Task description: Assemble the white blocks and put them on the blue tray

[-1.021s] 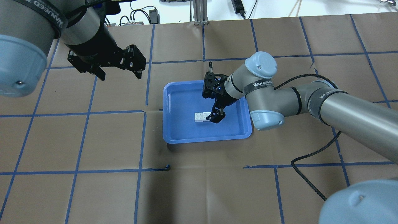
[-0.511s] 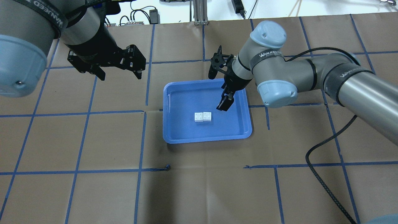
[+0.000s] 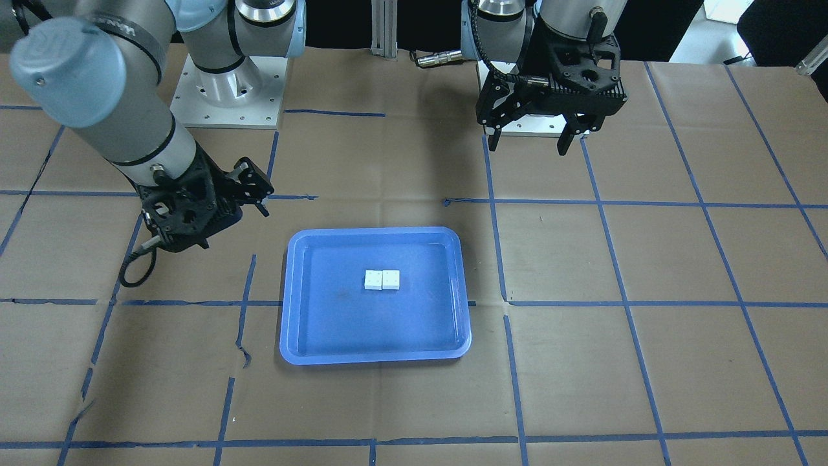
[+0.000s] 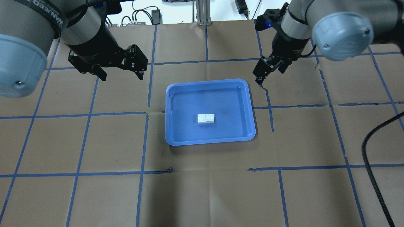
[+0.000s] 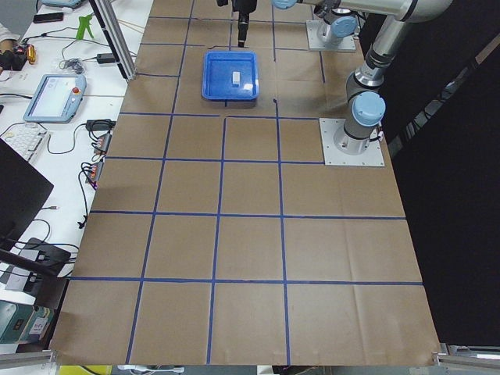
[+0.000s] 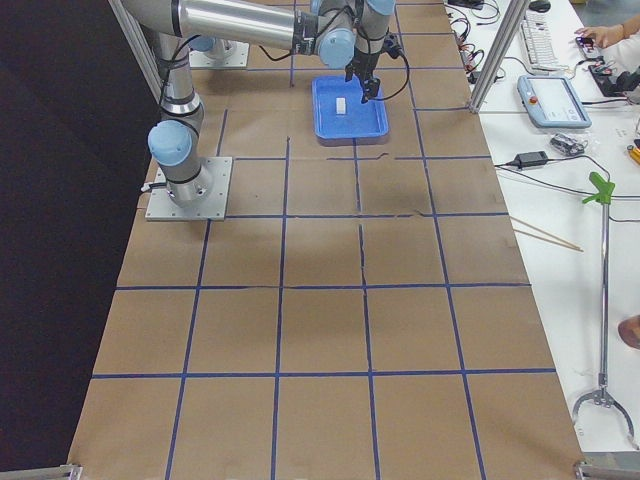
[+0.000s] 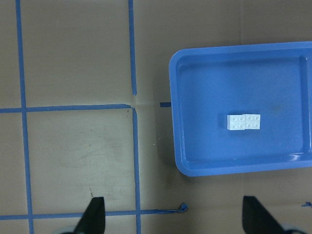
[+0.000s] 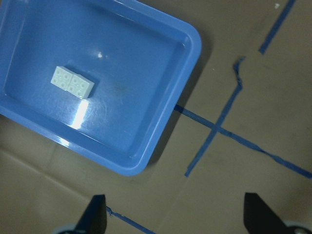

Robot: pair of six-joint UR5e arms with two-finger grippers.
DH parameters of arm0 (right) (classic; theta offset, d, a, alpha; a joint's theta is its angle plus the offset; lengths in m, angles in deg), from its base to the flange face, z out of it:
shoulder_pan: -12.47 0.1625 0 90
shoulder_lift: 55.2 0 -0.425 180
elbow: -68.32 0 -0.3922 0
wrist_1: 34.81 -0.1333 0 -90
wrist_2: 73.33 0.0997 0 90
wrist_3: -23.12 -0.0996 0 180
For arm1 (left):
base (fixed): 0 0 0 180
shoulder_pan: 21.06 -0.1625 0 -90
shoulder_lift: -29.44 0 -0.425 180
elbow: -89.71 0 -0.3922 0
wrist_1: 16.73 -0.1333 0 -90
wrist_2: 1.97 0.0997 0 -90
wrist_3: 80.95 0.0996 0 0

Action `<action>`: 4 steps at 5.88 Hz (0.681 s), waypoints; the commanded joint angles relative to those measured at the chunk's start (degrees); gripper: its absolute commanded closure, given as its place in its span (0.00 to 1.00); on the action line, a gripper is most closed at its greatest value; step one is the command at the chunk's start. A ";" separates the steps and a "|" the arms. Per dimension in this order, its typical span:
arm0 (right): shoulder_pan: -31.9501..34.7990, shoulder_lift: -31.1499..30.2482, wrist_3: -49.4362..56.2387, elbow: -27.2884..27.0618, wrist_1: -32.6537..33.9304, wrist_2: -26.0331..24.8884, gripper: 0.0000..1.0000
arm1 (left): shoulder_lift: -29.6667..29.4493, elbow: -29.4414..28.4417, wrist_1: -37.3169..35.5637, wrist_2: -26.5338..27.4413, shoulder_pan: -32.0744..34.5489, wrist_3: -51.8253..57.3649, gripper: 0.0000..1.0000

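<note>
The two white blocks (image 4: 205, 118) sit joined side by side, studs up, near the middle of the blue tray (image 4: 180, 94). They also show in the front view (image 3: 381, 279), the left wrist view (image 7: 243, 122) and the right wrist view (image 8: 72, 82). My right gripper (image 4: 268, 71) is open and empty. It hangs above the table just past the tray's right side. My left gripper (image 4: 121, 76) is open and empty above the table, to the far left of the tray (image 3: 323, 323).
Brown paper with a blue tape grid (image 4: 148, 113) covers the table. My right arm's black cable (image 4: 367, 151) loops over the right side. The arm base plates (image 3: 226, 97) stand on the robot's side. Desks with devices (image 6: 555, 100) run along the far edge.
My right gripper was down beside the right block on the tray. It has risen and drawn back, to the right, off the tray. The blocks and left arm have not moved.
</note>
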 commanded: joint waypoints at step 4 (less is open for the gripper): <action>0.64 -4.78 -31.43 9.17 -15.07 -4.82 0.00 | -0.02 -0.05 -0.06 0.00 -0.03 0.00 0.01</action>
